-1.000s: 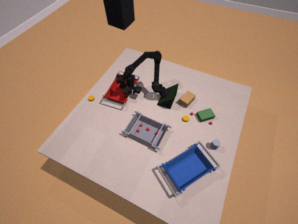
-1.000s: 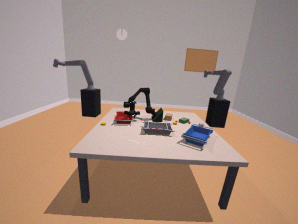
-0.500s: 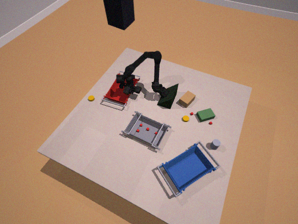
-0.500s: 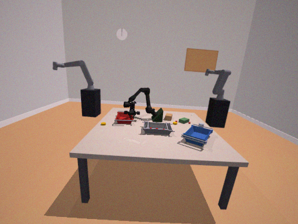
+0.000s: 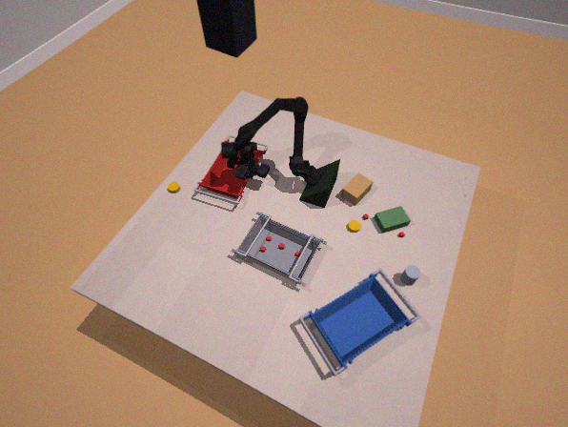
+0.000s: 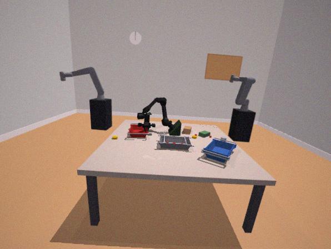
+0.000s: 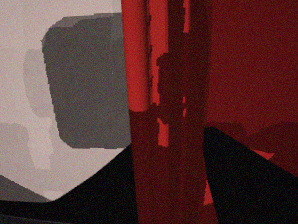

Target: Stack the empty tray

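One red tray (image 5: 220, 180) wall clamped within end effector (image 5: 249, 168).

A blue tray (image 5: 360, 318) is sitting near the desk's (image 5: 191, 295) front corner, a grey cylinder (image 5: 410, 274) just beside it. Farther back, a green block (image 5: 392, 218), tan box (image 5: 356, 188) and dark green wedge (image 5: 323, 185) are lying together.

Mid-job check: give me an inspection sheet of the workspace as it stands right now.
Surface: pale table, four dark legs.
Job's things: grey tray holds red blocks, both bars swung in across its top; red tray empty, on the table.
Clutter: blue tray, two yellow discs, tan block, green block, dark green wedge, grey cylinder, loose red blocks.
Grippers: gripper shut on the red tray's wall.
Cables: nothing seen.
Surroundings: two grey arms on black pedestals, wall clock, board.
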